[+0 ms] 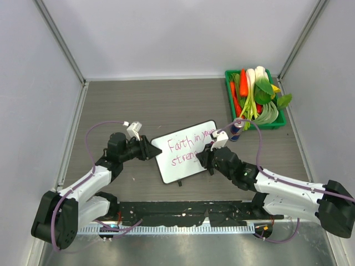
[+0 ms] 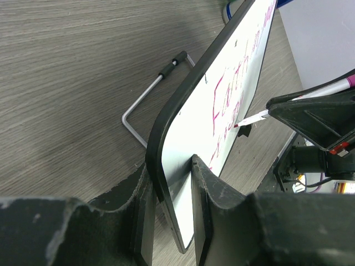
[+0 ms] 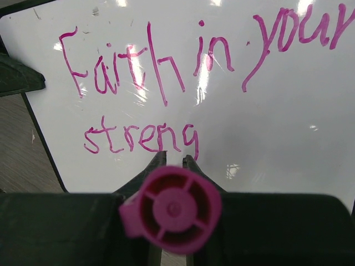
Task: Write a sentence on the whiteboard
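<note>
The whiteboard [image 1: 188, 160] stands tilted at the table's middle, and my left gripper [image 1: 151, 148] is shut on its left edge. In the left wrist view the fingers [image 2: 213, 188] clamp the board's dark rim [image 2: 166, 133]. The sentence [image 3: 166, 66] reads "Faith in your" with "streng" below it in magenta. My right gripper [image 1: 206, 158] is shut on a magenta marker [image 3: 173, 208], whose end cap shows at the bottom middle of the right wrist view. The marker tip [image 2: 242, 123] touches the board just after the "g". The right gripper [image 3: 175, 158] points at the board.
A green tray [image 1: 280, 119] of carrots, leeks and greens sits at the back right. A small blue and red object [image 1: 236, 133] lies by the board's right corner. The board's wire stand [image 2: 145, 100] rests on the table behind it. Grey walls close three sides.
</note>
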Available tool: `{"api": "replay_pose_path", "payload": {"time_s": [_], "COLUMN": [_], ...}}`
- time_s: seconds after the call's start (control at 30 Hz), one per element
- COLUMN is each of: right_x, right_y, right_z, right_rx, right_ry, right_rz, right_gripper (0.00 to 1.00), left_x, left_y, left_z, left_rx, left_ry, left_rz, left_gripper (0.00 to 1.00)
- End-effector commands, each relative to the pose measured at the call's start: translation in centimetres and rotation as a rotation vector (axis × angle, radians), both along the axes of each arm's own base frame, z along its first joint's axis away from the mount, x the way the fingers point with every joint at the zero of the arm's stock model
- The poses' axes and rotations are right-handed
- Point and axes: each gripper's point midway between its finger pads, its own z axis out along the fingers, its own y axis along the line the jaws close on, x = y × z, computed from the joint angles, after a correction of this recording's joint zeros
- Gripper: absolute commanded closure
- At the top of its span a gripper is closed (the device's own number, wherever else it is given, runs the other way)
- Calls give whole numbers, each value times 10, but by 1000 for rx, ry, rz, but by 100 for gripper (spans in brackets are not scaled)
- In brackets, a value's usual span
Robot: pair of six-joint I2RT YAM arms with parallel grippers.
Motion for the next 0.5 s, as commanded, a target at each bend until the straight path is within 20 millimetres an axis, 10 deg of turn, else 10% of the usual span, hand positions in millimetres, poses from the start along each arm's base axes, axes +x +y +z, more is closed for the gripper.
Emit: {"api": "replay_pose_path", "payload": {"time_s": [0.0,0.47], "right_x": [1,30], "right_y": [8,-13], "right_z": [22,77], "right_rx": [67,209], "right_ry": [-16,-74], "right_rz": [30,-16], "right_gripper": [98,99], "left_x": [5,4], "left_y": [11,10], "left_z": [-17,-16], "left_rx": [81,79], "left_ry": [-8,-9], "left_rz": [28,25], "left_gripper": [100,100]}}
